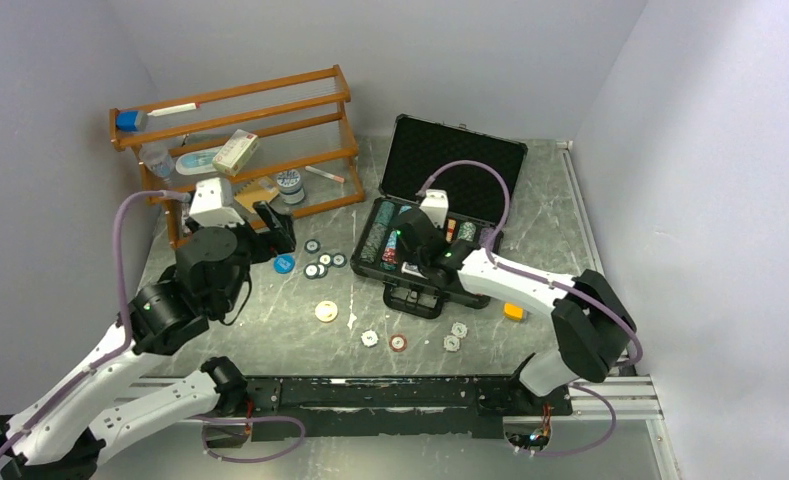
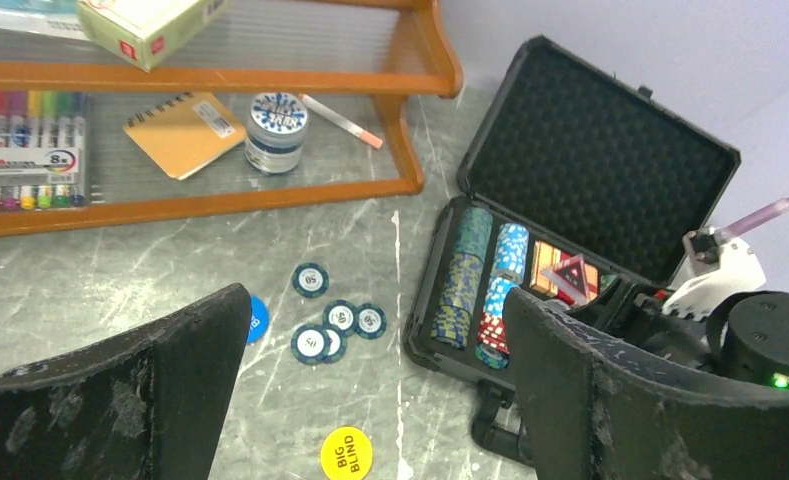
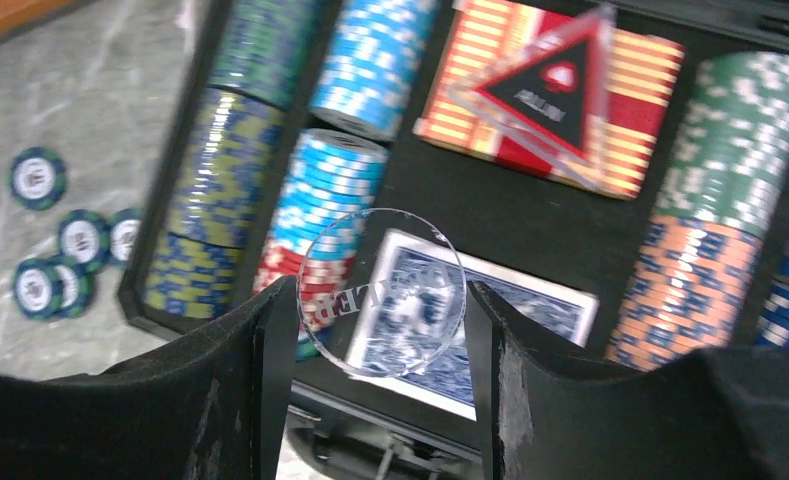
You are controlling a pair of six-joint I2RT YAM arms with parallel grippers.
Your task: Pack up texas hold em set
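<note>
1. The open case (image 1: 457,160) sits toward 1 o'clock on the counter (image 1: 270,335) with its lid raised. It is rigid and probably heavy with chips. Once it is shut, the handle (image 1: 415,300) on its 6 o'clock edge looks like the place to grip.
2. The right pincer (image 3: 380,300) holds the clear round dealer button (image 3: 382,270) rim to rim, above the blue deck (image 3: 530,300) in the case. The button is thin, hard and probably slick, so an off-centre squeeze could let it pivot or pop out.
3. The left pincer (image 2: 375,302) gapes wide and empty at 9 o'clock of the case, near the loose chips.
4. The loose chips look light and stiff and lie flat. Each will likely need pinching across its rim.
5. Count:
   - five dark chips (image 2: 340,316) at 9 o'clock of the case, two of them overlapping
   - four paler chips (image 1: 370,338) around its 6 o'clock
   - two decks, the blue one and a red deck (image 3: 470,70)
   - four tokens: the held button, a clear triangle (image 3: 555,90) on the red deck, a yellow disc (image 2: 346,452) and a blue disc (image 2: 257,318)
</note>
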